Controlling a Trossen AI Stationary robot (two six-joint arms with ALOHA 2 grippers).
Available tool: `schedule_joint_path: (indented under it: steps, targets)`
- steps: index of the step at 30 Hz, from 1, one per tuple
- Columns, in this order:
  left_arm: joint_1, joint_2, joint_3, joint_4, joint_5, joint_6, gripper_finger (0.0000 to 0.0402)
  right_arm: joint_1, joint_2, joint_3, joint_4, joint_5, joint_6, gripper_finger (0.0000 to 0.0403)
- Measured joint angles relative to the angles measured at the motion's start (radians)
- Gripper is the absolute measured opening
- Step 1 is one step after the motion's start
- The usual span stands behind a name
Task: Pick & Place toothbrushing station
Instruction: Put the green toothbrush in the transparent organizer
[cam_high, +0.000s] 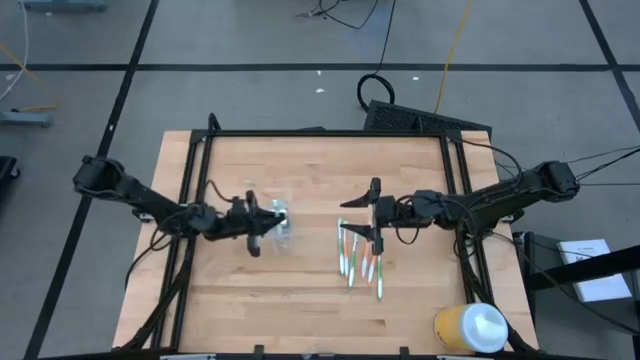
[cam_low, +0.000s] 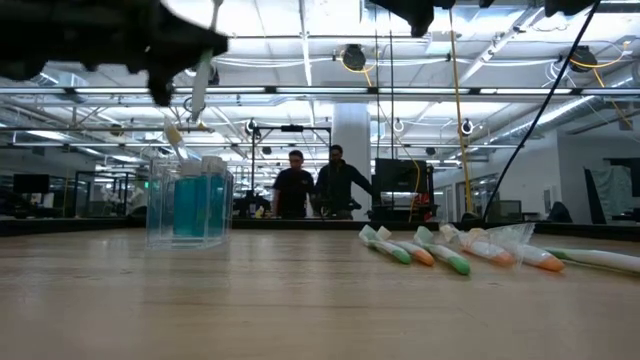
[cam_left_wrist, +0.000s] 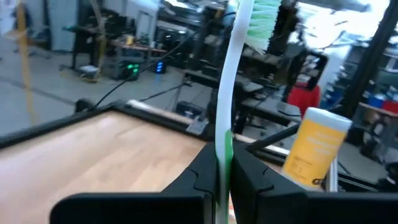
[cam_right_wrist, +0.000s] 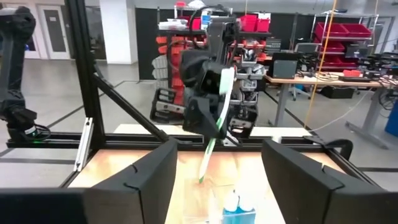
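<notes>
While left claw (cam_left_wrist: 222, 180) clamps green toothbrush (cam_left_wrist: 231, 93) above cup (cam_low: 188, 205), right claw (cam_right_wrist: 217, 180) gapes nearby.

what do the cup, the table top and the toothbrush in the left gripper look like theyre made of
Cup: clear, glossy plastic by the look; the blue tubes show through it.
Table top: light wood, matte, with plank seams.
Toothbrush clamped in the left gripper: smooth white and green handle, probably plastic, with green bristles.

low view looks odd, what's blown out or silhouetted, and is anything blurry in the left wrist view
Low view: ceiling lights glare white, so the left gripper is a dark silhouette above the clear cup. Left wrist view: the toothbrush is sharp, the room behind soft.
</notes>
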Motion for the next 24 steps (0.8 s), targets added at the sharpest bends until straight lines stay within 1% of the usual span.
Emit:
schedule_joint_path:
  steps: [2,5,10,14,20,24]
  targets:
    - [-0.037,0.009,-0.047,0.044,-0.070,-0.027,0.0019,-0.005,0.000,0.000,-0.005,0.000,0.000,0.0223]
    - [-0.091,0.037,-0.084,0.073,-0.161,-0.040,0.0019,-0.007,0.000,0.000,-0.007,0.000,0.000,0.0222]
    - [-0.155,0.093,-0.087,0.086,-0.251,-0.017,0.0019,-0.007,0.000,0.000,-0.007,0.000,-0.001,0.0221]
    - [-0.163,0.157,-0.087,0.106,-0.263,-0.014,0.0019,-0.007,0.000,0.000,-0.008,0.000,-0.002,0.0218]
    - [-0.164,0.258,-0.087,0.211,-0.254,0.005,0.0019,-0.007,0.001,0.000,-0.015,0.000,-0.003,0.0217]
    - [-0.164,0.298,-0.087,0.259,-0.253,0.017,0.0020,-0.007,0.001,0.000,-0.015,0.000,-0.003,0.0216]
